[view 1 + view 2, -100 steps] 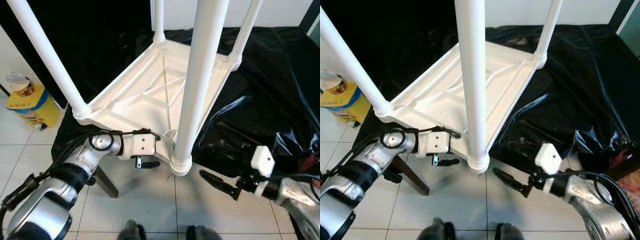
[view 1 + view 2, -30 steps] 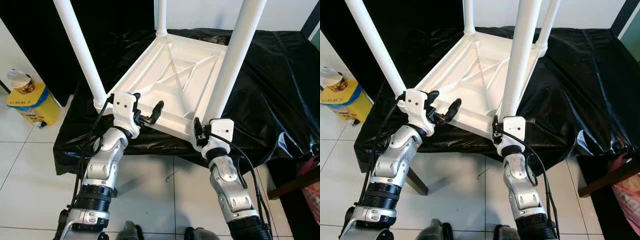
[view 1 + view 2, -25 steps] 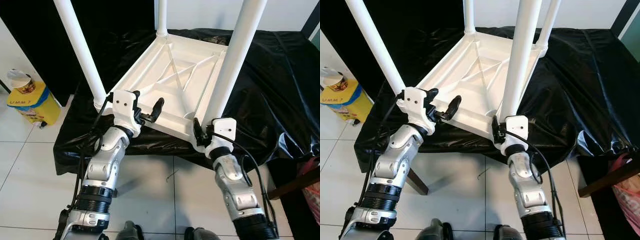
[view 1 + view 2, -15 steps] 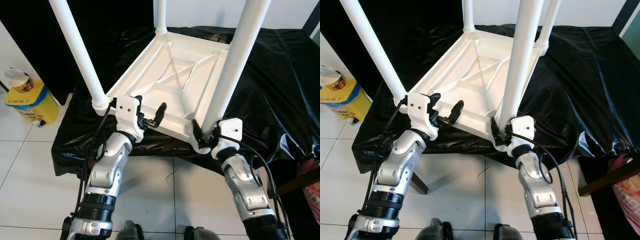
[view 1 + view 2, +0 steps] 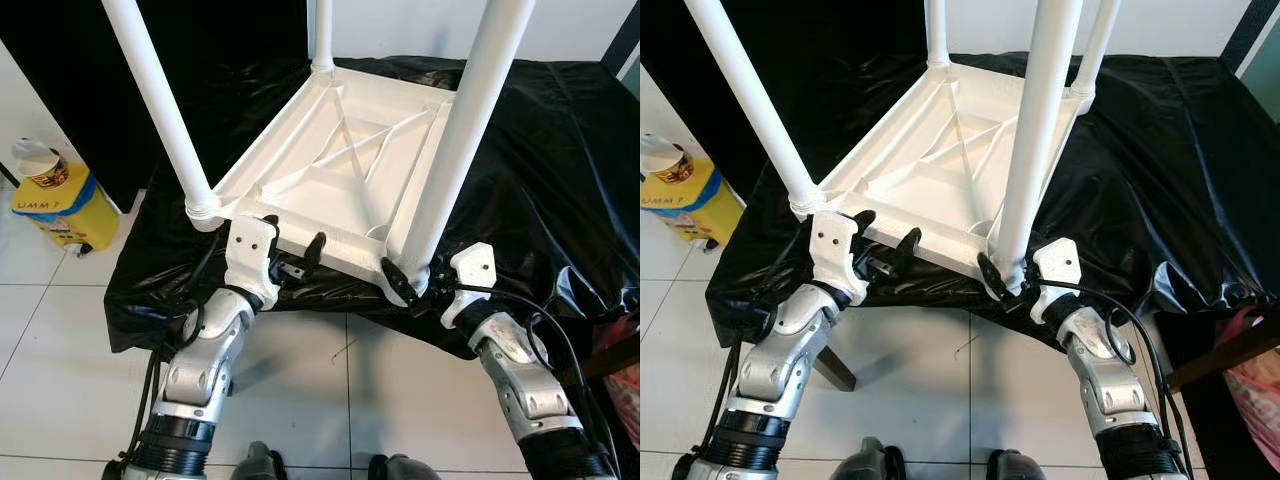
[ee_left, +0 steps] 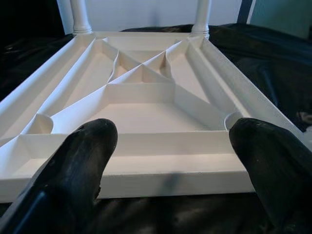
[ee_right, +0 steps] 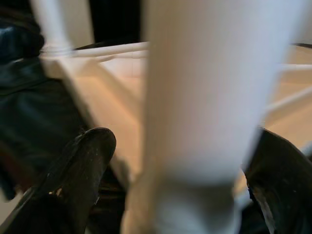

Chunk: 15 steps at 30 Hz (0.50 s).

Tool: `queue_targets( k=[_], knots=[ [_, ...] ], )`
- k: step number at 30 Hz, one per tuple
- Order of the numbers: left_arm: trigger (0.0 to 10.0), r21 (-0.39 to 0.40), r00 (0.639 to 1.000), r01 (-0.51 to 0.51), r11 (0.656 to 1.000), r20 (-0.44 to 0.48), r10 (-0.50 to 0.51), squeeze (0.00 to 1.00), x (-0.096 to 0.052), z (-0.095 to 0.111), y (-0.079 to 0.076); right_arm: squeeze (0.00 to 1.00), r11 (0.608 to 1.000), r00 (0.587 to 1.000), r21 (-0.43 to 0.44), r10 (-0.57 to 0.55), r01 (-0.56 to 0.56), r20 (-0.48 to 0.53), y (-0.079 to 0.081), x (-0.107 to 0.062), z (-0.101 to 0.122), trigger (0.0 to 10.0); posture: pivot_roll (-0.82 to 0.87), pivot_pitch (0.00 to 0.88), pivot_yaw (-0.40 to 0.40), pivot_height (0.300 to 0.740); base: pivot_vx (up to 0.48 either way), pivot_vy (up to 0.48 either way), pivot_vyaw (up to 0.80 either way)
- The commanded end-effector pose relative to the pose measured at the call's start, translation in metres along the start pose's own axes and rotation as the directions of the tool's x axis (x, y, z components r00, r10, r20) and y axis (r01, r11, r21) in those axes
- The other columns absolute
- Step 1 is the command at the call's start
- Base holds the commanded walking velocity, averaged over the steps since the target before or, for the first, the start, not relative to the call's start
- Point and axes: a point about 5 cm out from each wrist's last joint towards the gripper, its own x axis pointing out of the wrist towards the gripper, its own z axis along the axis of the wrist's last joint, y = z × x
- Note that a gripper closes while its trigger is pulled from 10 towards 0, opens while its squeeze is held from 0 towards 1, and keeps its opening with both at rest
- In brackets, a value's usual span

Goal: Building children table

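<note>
1. Fingers: left gripper [image 5: 290, 255] spread wide, pads either side of near rim of tabletop [image 5: 340, 165], centre-left of left eye frame. Nothing pinched; wrist view has fingertips [image 6: 78, 161] flanking the rim w/ gap, ribbed underside straight ahead.
2. Right gripper [image 5: 405, 285] also spread, straddling base of near right leg [image 5: 455, 150], lower centre-right of frame. Wrist view: leg fills the gap btw both fingers; contact unclear, blur too heavy. No squeeze evident.
3. Task item: white children's table, upside down on black sheet [image 5: 540, 170], centre of frame, four legs up. Near left leg [image 5: 160, 105] seated in its corner socket, upper left; two far legs at top edge.
4. Why inverted: sockets face up, so legs drop in from above; sheet prob. protects the top face.
5. Why grippers so placed (judgement): left braces rim vs. sliding, right set to grip or twist near right leg home. Assembly looks near done, all four legs standing.
6. Misc: yellow tub [image 5: 55, 205] on floor tiles, left edge of frame, well apart.
</note>
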Motion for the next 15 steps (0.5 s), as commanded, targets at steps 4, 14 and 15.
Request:
queue_targets(
  k=[4, 14, 15],
  knots=[
    [10.0, 0.037, 0.951, 0.308, 0.951, -0.038, -0.307, 0.0, -0.008, -0.002, -0.021, 0.0, 0.99, 0.992, -0.063, 0.128, -0.129, -0.014, -0.007, 0.014, 0.0, 10.0, 0.02, 0.003, -0.003, 0.74, 0.0, 0.0, 0.0],
    [10.0, 0.058, 0.934, 0.35, 0.935, -0.092, -0.344, 0.0, -0.01, -0.012, -0.031, 0.0, 0.982, 0.986, -0.092, 0.164, -0.165, -0.018, -0.011, 0.022, -0.001, 0.0, 0.02, 0.0, -0.014, 0.74, 0.0, 0.0, 0.0],
    [10.0, 0.053, 0.935, 0.347, 0.936, -0.094, -0.342, 0.0, -0.01, -0.013, -0.034, 0.0, 0.982, 0.986, -0.09, 0.163, -0.165, -0.027, -0.011, 0.021, -0.004, 0.0, 0.02, 0.0, -0.016, 0.74, 0.0, 0.0, 0.0]
  ],
)
